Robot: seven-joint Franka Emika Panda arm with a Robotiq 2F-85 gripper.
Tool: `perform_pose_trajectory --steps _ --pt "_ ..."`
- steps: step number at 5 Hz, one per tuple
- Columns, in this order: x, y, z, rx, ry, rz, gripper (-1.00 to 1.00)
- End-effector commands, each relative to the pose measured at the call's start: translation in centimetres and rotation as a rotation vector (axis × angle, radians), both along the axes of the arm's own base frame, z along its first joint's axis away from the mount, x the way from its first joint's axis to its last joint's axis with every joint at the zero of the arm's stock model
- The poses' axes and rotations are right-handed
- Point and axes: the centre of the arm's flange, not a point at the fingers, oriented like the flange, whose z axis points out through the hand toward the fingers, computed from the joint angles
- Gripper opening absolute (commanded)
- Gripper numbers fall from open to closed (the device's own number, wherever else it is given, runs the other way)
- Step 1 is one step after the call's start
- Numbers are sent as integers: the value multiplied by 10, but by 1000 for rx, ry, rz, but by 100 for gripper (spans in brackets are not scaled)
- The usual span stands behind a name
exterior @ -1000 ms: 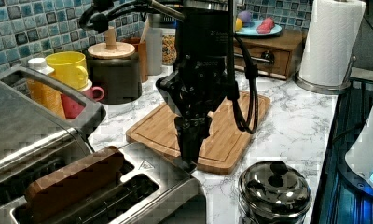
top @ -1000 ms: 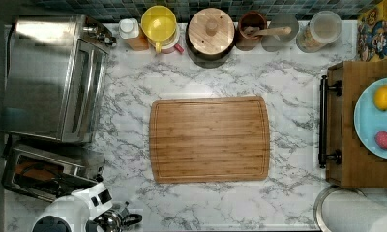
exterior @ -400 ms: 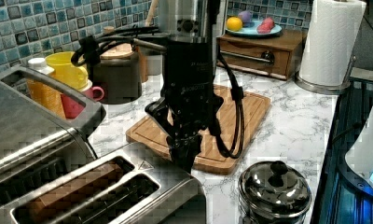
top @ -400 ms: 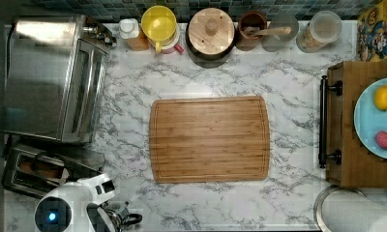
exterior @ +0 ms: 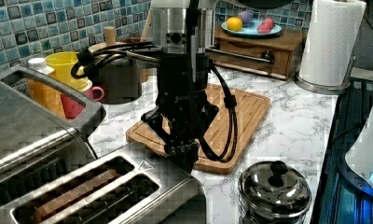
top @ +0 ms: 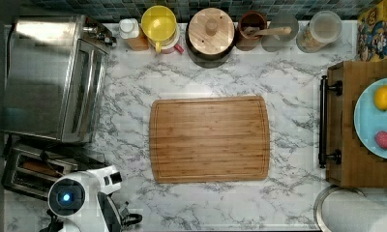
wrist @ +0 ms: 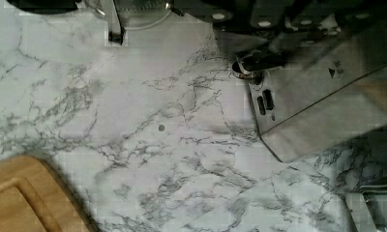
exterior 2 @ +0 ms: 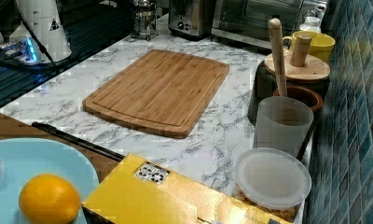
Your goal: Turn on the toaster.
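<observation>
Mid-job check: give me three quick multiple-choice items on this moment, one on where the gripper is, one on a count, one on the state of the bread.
1. Where is the gripper in the left view?
A. Over the cutting board's middle
B. At the end of the toaster
C. By the paper towel roll

2. How many slots does the toaster's top have?
A. One
B. Two
C. Four

3. How does the bread sit?
A. Down inside a slot
B. Lying on the cutting board
C. On the blue plate

Answers: 1 B, the gripper's tip sits against the toaster's end nearest the cutting board. 2 B, two long slots run side by side. 3 A, the brown slice lies low inside one slot.
</observation>
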Motion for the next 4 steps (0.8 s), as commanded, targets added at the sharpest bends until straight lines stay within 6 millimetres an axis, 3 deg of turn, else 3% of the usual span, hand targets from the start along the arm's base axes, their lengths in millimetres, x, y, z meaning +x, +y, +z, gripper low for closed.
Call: perform_pose_trajectory --steps 1,4 --pt "-70 12 -122 -17 205 194 -100" --pt "-70 12 -122 -16 204 194 -100"
